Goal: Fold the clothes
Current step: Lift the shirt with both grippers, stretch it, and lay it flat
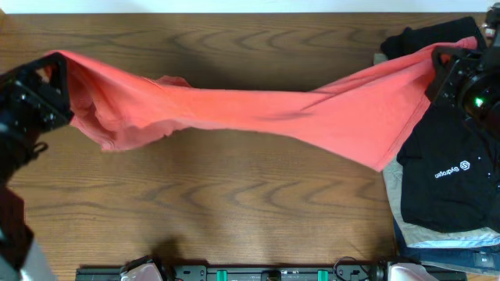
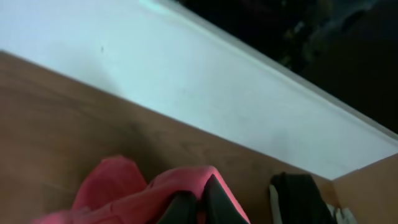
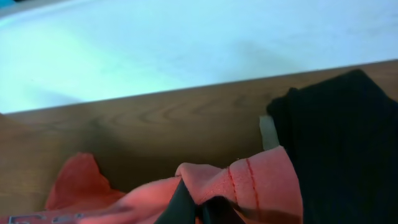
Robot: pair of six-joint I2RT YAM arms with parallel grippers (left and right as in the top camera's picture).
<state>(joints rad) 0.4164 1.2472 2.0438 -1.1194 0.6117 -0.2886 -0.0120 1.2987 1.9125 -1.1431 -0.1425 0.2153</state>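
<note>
The orange-red T-shirt point(image 1: 234, 109) hangs stretched across the table between my two grippers, sagging in the middle. My left gripper point(image 1: 53, 74) is shut on its left end at the far left; in the left wrist view the fingers point(image 2: 198, 205) pinch the red cloth point(image 2: 124, 193). My right gripper point(image 1: 444, 61) is shut on its right end at the far right; in the right wrist view the fingers point(image 3: 199, 208) pinch a stitched hem of the shirt point(image 3: 249, 180). The printed lettering barely shows.
A black garment with a small white logo point(image 1: 453, 168) lies on a pile of other clothes point(image 1: 437, 238) at the right edge, under my right arm. It also shows in the right wrist view point(image 3: 342, 143). The wooden table point(image 1: 219, 203) has a white wall behind it point(image 3: 186, 50).
</note>
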